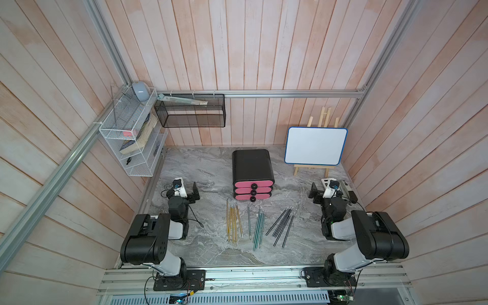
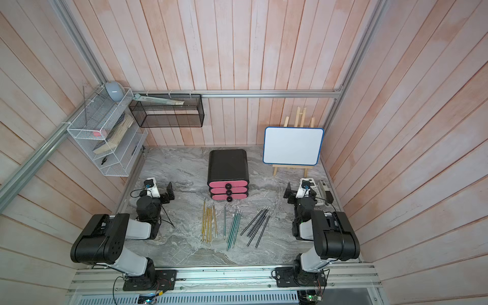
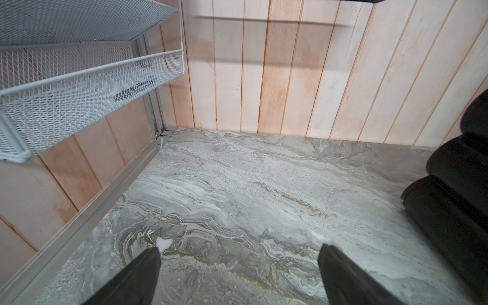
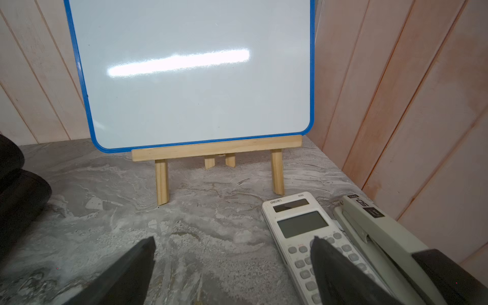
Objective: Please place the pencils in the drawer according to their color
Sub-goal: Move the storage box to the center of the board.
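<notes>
The drawer (image 1: 252,169) (image 2: 228,169) is a black cabinet with three shut pink fronts, standing at the table's middle back. In front of it lie the pencils in groups: yellow (image 1: 233,223), teal (image 1: 259,228) and black (image 1: 282,225). My left gripper (image 1: 195,192) (image 3: 240,249) hovers left of the cabinet, open over bare marble. On the cabinet's right, my right gripper (image 1: 314,194) (image 4: 233,240) is open and empty, one finger over a calculator (image 4: 303,229). Neither wrist view shows any pencil.
A whiteboard on a wooden easel (image 1: 315,145) stands at the back right, with a stapler (image 4: 383,232) beside the calculator by the right wall. A white wire shelf (image 1: 129,137) and a black mesh basket (image 1: 190,113) hang on the walls at the back left.
</notes>
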Motion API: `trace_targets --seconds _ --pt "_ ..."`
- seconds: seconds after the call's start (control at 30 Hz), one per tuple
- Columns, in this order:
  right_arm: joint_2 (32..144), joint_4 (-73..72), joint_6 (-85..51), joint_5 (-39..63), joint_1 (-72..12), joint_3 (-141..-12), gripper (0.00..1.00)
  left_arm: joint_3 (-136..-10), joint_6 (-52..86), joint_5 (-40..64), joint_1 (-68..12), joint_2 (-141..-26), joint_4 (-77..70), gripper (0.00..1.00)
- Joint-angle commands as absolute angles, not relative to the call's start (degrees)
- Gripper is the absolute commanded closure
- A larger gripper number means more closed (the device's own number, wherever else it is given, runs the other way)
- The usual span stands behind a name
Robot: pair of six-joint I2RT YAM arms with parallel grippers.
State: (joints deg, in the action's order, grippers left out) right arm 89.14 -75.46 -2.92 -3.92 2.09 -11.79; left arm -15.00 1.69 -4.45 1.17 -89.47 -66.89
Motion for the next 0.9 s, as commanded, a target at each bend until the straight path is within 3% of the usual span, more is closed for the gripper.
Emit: trace_targets --seconds 0.0,0.67,0.87 --pt "89.56 -77.25 -2.47 -3.29 2.33 -11.91 0.02 -15.11 1.87 -3.54 1.33 -89.56 -68.09 0.00" --pt "87.56 -77.13 -3.36 -5.18 2.26 -11.31 0.02 -13.68 1.23 -3.43 0.94 -87.81 -69.79 0.00" --pt "69.92 -52.87 -12.58 -16.13 2.03 -15.03 0.02 -17.34 -1.86 -6.72 -2.89 -75.95 -53.76 0.01"
